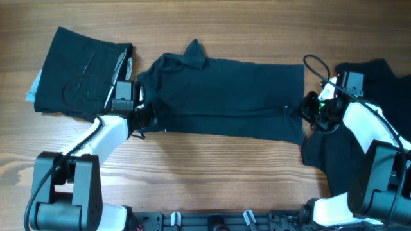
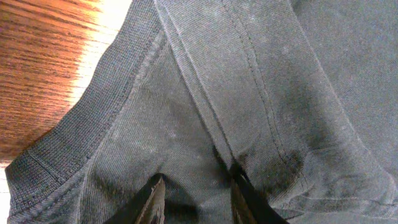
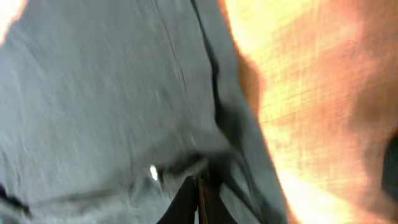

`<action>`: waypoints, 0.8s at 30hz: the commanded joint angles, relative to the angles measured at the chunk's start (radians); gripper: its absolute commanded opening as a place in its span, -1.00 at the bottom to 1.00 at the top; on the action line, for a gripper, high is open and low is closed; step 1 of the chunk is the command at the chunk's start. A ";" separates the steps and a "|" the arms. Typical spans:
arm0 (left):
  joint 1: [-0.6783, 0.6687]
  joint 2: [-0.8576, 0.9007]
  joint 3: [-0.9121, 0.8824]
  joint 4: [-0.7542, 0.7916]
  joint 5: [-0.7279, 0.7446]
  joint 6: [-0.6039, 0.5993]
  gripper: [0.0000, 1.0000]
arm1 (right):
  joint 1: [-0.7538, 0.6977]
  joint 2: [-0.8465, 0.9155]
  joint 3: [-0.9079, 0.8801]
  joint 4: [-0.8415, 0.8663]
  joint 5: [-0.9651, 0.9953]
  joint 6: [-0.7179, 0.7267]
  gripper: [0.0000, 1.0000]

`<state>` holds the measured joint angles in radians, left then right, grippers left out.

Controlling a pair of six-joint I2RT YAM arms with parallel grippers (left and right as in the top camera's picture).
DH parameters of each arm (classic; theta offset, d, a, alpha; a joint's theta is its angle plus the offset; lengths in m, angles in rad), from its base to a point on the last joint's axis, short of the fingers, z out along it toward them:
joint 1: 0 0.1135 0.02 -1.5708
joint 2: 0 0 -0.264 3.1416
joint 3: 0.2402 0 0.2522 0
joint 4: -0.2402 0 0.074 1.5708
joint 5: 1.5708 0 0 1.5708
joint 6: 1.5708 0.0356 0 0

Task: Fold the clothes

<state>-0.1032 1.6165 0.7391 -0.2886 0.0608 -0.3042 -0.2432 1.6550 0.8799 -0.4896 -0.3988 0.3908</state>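
now left pincer is part open at the collar end of the middle shirt, a ridge of cloth between its fingers. right pincer is closed but empty, moving over the opposite hem edge, blurry in its wrist view. the shirt lies stretched flat between them on the worktop. a folded garment sits beyond the left pincer, an unfolded pile beyond the right. step looks like the grasp for the next fold. next move calls for the right pincer to move to the shirt's front right corner while the left stays put.

Dark ribbed-collar garment on wooden table, fabric under left hand's parted fingers
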 commanded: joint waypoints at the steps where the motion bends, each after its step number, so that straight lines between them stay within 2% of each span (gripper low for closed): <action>1: 0.007 0.009 -0.004 -0.004 0.009 0.002 -0.30 | 0.000 0.009 0.013 0.051 0.002 0.011 -0.49; 2: 0.007 0.009 -0.004 -0.004 0.009 0.002 -0.30 | 0.000 0.009 0.018 0.055 -0.013 -0.024 -0.28; 7: 0.007 0.009 -0.004 -0.003 0.009 0.002 -0.29 | -0.001 0.000 0.024 -0.016 -0.050 -0.060 -0.19; 9: 0.007 0.009 -0.004 -0.004 0.009 0.002 -0.27 | -0.001 -0.004 0.024 -0.093 -0.056 -0.076 -0.18; 11: 0.007 0.009 -0.004 -0.004 0.009 0.002 -0.24 | 0.000 -0.003 0.022 -0.219 0.024 -0.073 -0.19; 13: 0.007 0.009 -0.004 -0.004 0.009 0.002 -0.24 | 0.002 -0.003 0.008 -0.348 0.091 -0.040 -0.28; 18: 0.007 0.009 -0.004 -0.005 0.009 0.003 -0.24 | 0.004 -0.003 -0.059 -0.351 0.090 -0.034 -0.28; 19: 0.008 0.009 -0.004 -0.005 0.007 0.007 -0.24 | 0.004 -0.003 -0.084 -0.334 0.100 -0.006 -0.34; 21: 0.017 0.009 -0.004 -0.009 -0.035 0.006 -0.24 | 0.003 -0.002 -0.130 -0.284 0.181 0.061 -0.58; 22: 0.027 0.008 -0.004 -0.009 -0.051 0.006 -0.24 | 0.002 -0.002 -0.137 -0.274 0.230 0.093 -0.77; 24: 0.052 0.007 -0.004 -0.008 -0.051 0.006 -0.25 | -0.001 -0.004 -0.121 -0.271 0.275 0.109 -0.92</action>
<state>-0.0944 1.6165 0.7399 -0.2886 0.0608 -0.3042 -0.2432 1.6333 0.7811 -0.7849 -0.2829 0.4259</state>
